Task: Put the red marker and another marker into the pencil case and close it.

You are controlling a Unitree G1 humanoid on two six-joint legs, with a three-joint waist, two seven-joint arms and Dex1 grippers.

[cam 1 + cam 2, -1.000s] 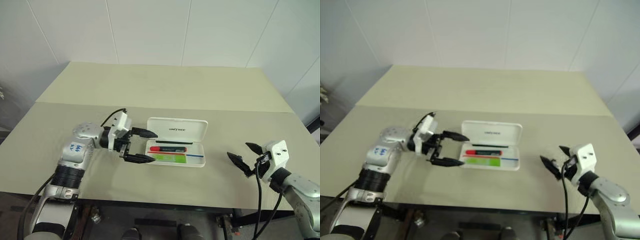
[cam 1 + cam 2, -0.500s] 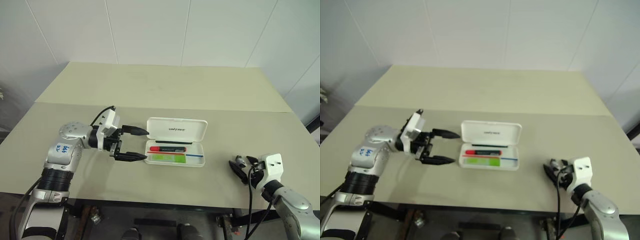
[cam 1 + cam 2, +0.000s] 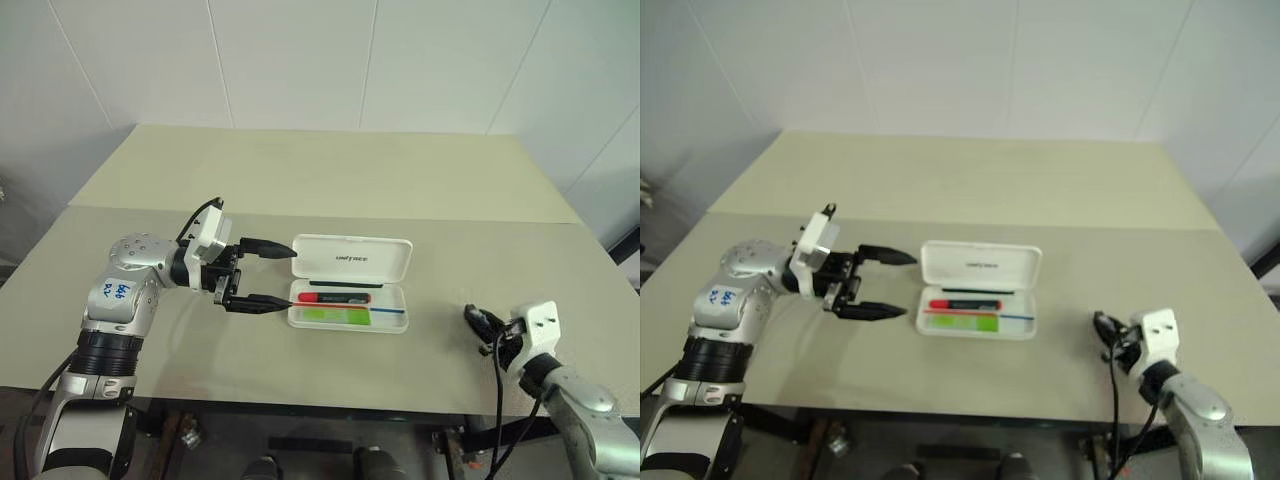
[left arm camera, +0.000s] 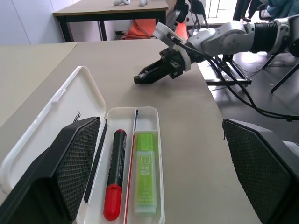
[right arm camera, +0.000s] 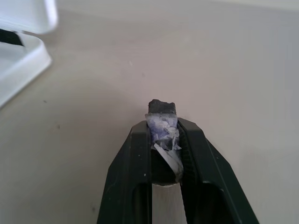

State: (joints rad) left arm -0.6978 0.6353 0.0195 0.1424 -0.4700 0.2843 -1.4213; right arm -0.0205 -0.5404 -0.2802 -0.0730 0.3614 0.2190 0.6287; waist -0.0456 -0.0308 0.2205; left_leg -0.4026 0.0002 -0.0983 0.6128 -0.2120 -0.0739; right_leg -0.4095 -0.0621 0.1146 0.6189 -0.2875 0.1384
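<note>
My case (image 3: 350,281) lies open near the worktop's front edge; a small dark logo (image 3: 350,258) sits on the inside of its lid, and I cannot make out its letters. My left arm bears blue handwriting (image 3: 116,291) on its grey housing, too small for me to read. The green highlighter (image 4: 145,178) carries a pale label whose print I cannot read.

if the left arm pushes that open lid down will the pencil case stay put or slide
The pencil case looks like thin hard plastic holding just the red marker, green highlighter and two thin sticks, so probably light and apt to slide on the smooth table. The lid seems stiff, likely swinging whole on its hinge.
</note>
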